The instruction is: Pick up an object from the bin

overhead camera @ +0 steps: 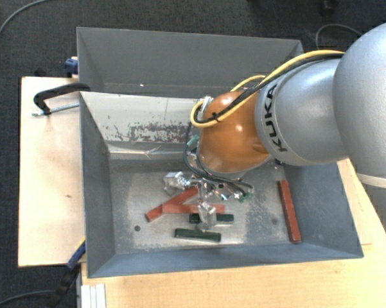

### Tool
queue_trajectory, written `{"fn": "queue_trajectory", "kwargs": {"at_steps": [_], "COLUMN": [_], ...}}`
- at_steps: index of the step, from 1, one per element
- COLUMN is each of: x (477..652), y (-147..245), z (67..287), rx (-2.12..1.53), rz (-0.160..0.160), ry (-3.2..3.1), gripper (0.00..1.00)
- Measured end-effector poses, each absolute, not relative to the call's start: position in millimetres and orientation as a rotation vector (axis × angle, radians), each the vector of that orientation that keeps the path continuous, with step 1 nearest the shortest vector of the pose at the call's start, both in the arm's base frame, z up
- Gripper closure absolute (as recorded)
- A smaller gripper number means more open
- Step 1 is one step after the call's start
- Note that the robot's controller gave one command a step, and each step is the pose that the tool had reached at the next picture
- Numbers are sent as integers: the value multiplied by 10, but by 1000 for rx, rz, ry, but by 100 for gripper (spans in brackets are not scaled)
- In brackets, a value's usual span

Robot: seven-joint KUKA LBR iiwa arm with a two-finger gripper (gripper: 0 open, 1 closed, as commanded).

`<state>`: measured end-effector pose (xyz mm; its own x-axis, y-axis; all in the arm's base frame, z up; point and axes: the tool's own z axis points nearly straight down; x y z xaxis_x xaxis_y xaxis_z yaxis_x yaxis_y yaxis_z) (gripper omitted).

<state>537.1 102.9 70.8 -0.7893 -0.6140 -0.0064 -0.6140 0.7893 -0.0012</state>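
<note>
Closest up, my grey arm point(347, 108) and orange wrist cover point(234, 136) hide part of the bin point(95, 191). Beneath them, my gripper point(207, 214) sits low at mid-floor over crossed red-brown sticks point(170, 207) and a dark green bar point(197, 235). I cannot tell whether it is parted or closed.

A long red-brown bar point(289, 212) is lying well off to the view's right of the pincer point(207, 214). A dark green strip point(197, 235) is lying just below it, and crumpled foil point(175, 181) is sitting near its upper left.

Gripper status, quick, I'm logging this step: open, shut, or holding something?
Gripper: cannot be told. It is low in the bin, over the reddish-brown bar, with a dark green bar just beside it.
</note>
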Motion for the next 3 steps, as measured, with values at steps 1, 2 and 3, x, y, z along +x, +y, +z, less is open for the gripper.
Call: {"fn": "queue_trajectory", "kwargs": {"at_steps": [1,2,3], "x": [5366,5211,5274], "y": [1028,914,1312], "z": [706,2128,1903], "rx": [-1017,-1080,-1671], "rz": [2,-2,1], "ry": [2967,2937,2653], "gripper": [100,100,100]}}
